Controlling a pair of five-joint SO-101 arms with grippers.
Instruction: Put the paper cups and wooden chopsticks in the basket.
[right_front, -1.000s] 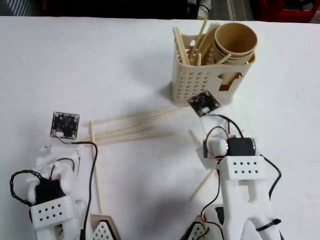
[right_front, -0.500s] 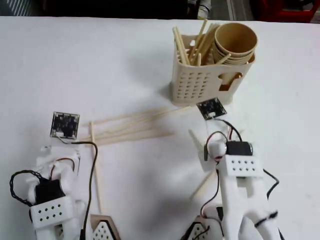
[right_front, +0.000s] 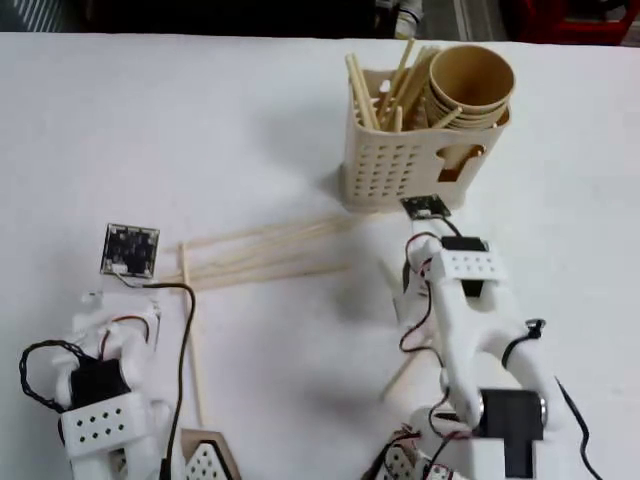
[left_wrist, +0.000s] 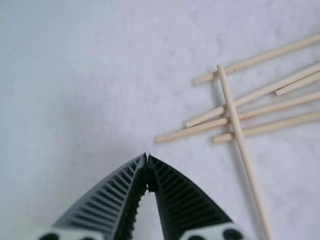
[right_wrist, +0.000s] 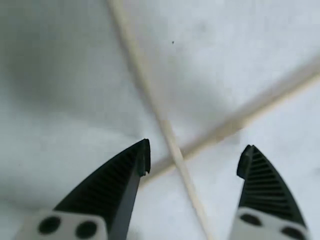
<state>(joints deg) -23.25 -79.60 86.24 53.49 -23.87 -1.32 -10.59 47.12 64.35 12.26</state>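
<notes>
Two crossed pale wooden chopsticks (right_wrist: 162, 127) lie on white bench (right_wrist: 60, 75) between spread jaws of right tool (right_wrist: 195, 150). Left tool (left_wrist: 148, 159) pressed together, empty. Step judged: chopstick pickup. Next move: descend, pinch one stick, carry to cream perforated plastic basket (right_front: 390, 170).

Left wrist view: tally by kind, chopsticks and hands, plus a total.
wooden chopsticks: 6 (5 lying roughly side by side, 1 laid across them)
left hand: 1 (shut, holding nothing)
Total: 7
</notes>
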